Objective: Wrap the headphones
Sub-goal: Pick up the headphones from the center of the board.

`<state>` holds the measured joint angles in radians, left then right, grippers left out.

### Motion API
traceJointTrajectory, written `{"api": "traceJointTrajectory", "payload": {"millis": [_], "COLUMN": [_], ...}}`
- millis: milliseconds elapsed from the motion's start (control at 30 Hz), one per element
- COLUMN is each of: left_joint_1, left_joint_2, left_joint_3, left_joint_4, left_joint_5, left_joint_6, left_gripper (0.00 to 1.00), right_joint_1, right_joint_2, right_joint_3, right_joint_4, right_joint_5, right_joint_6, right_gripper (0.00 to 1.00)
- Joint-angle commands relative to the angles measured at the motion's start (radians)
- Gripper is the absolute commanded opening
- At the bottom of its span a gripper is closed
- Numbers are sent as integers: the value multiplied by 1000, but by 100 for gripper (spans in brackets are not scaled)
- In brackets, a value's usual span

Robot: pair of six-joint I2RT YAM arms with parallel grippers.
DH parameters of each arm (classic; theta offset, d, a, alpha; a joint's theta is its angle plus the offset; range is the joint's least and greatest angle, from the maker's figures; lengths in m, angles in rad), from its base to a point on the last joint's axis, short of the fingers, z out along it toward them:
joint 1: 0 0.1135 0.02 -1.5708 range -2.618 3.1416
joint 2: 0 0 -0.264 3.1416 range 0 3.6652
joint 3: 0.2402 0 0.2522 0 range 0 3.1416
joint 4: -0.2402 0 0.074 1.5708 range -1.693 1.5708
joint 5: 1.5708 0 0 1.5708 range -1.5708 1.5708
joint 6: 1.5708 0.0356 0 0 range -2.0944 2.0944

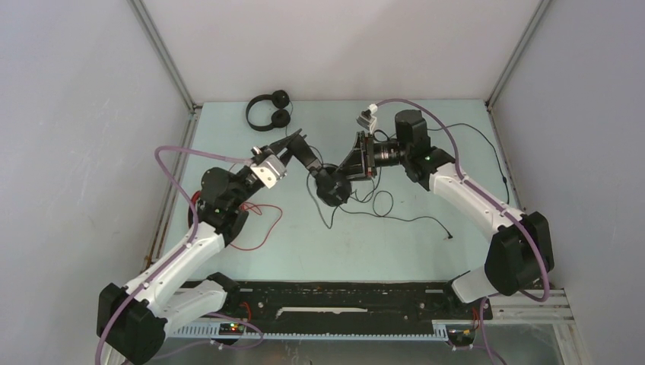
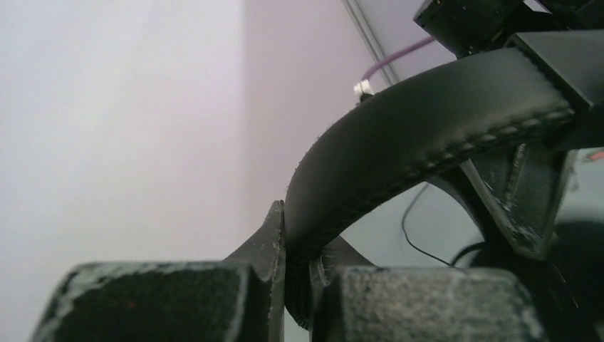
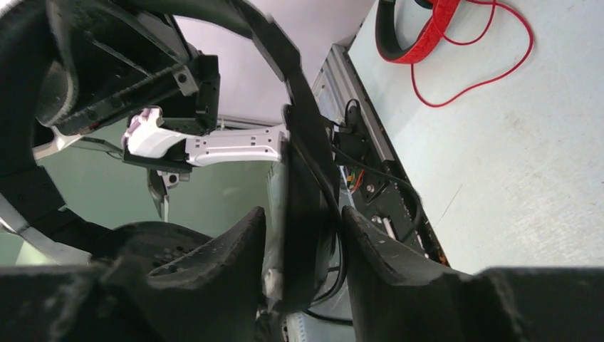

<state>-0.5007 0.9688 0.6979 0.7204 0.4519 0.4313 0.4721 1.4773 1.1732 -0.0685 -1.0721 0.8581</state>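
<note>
Your left gripper [image 2: 299,285] is clenched on the padded band of the bulky black headset [image 1: 332,186], the band pinched right between its fingers. Your right gripper [image 3: 303,263] is partly open around the same headset at an ear cup. That puts the headset between both claws, mid-table [image 1: 426,258]. The slim black headset [image 1: 270,110] lies at the far edge near the left corner, and the red headset [image 3: 420,43] is by the left edge.

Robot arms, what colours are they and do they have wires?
The left arm and right arm have white links and chunky black joints. A purple cable loops along each. The left tool and right tool are black with two fingers.
</note>
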Motion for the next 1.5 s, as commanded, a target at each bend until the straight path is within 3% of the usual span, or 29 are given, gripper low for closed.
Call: {"api": "traceJointTrajectory", "payload": {"millis": [0,200,367,533,700,833,1000,1233,1467], "left_joint_1": [-6,-6,-6,-6,-6,-6,-6,-6,-6], "left_joint_2": [-22,-31,-44,-24,30,61,59,87,158], "left_joint_3": [76,142,233,362,494,549,565,563,607], "left_joint_4": [-117,-381,-636,-934,-1185,-1295,-1326,-1341,-1405], "left_joint_5": [-42,-285,-523,-634,-626,-598,-490,-412,-392], "left_joint_6": [-2,-35,-104,-225,-287,-324,-367,-368,-377], "left_gripper": [0,0,0,0,0,0,0,0,0], "right_joint_1": [-29,-119,-148,-128,-32,60,113,139,200], "right_joint_2": [-18,-61,-118,-223,-297,-293,-227,-99,-35], "right_joint_3": [26,26,26,26,27,28,73,88,88], "right_joint_4": [58,159,100,73,86,117,16,98,84], "right_joint_5": [54,98,151,236,290,289,422,276,314], "right_joint_6": [32,80,-38,-222,-369,-422,-421,-303,-281], "right_gripper": [55,84,89,99,100,99,100,99,99]}}
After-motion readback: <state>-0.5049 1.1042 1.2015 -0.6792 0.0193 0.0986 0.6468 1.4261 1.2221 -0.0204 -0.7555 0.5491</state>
